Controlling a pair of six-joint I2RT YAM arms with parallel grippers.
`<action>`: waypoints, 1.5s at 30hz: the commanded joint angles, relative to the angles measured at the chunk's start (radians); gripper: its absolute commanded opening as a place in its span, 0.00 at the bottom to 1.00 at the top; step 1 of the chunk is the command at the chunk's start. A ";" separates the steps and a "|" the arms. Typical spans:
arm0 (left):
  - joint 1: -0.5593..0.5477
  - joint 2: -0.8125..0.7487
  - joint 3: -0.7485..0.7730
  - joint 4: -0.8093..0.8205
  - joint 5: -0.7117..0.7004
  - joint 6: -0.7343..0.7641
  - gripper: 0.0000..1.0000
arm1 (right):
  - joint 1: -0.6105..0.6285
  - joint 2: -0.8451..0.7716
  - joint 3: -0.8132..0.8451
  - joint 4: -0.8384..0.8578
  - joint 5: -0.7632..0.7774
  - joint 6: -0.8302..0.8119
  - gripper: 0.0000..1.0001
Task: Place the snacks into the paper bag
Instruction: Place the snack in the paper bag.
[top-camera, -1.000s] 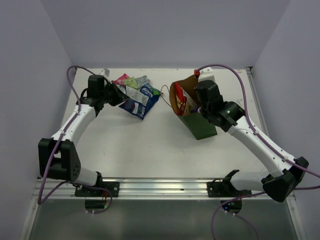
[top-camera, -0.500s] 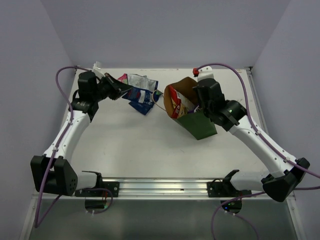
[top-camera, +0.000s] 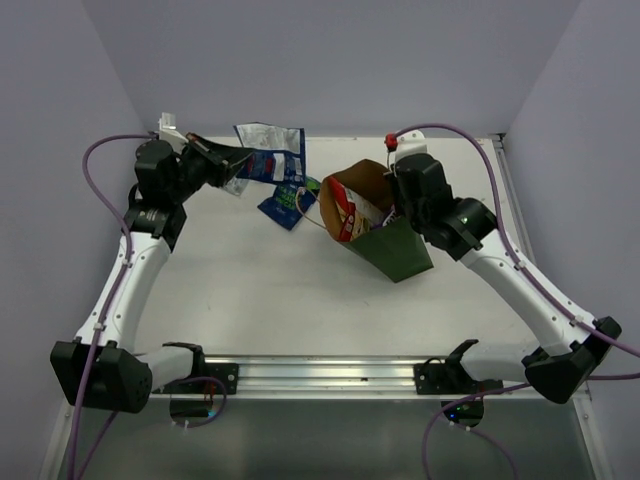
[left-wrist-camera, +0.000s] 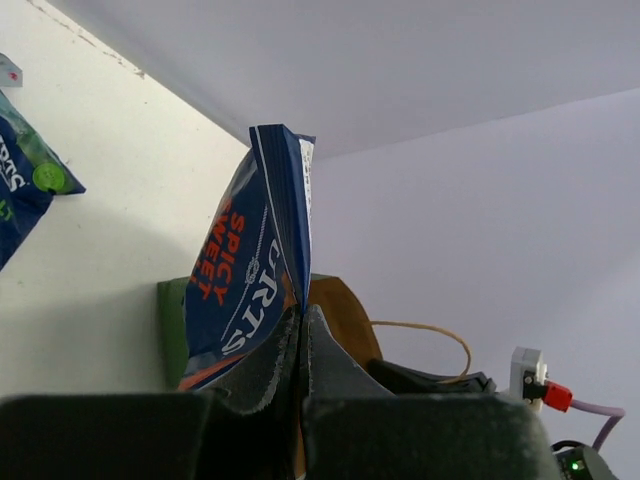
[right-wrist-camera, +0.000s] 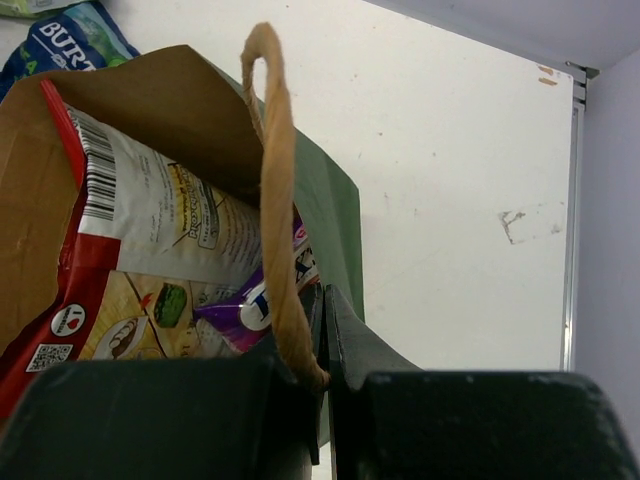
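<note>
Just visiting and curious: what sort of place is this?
Likely a robot test booth: white-and-black left arm and right arm mounted on a white table, plain lilac walls, a dark green paper bag.

White table (top-camera: 280, 300), scuffed; aluminium rail (top-camera: 320, 372) along near edge; pale lilac walls (top-camera: 330, 60) behind.

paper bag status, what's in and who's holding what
Left pincer shut on blue-white packet, raised. Right pincer shut on paper bag rim, bag tilted open. Chip bag inside. Second blue packet lies on table short of the bag.
</note>
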 joint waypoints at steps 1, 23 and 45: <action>0.008 -0.036 0.066 0.066 -0.018 -0.076 0.00 | 0.002 -0.007 0.077 0.035 -0.032 0.026 0.00; -0.225 -0.035 0.174 0.132 -0.059 -0.243 0.00 | 0.022 0.105 0.168 0.049 0.146 0.132 0.00; -0.397 -0.025 0.024 0.173 -0.134 -0.337 0.00 | 0.031 0.142 0.206 0.035 0.249 0.208 0.00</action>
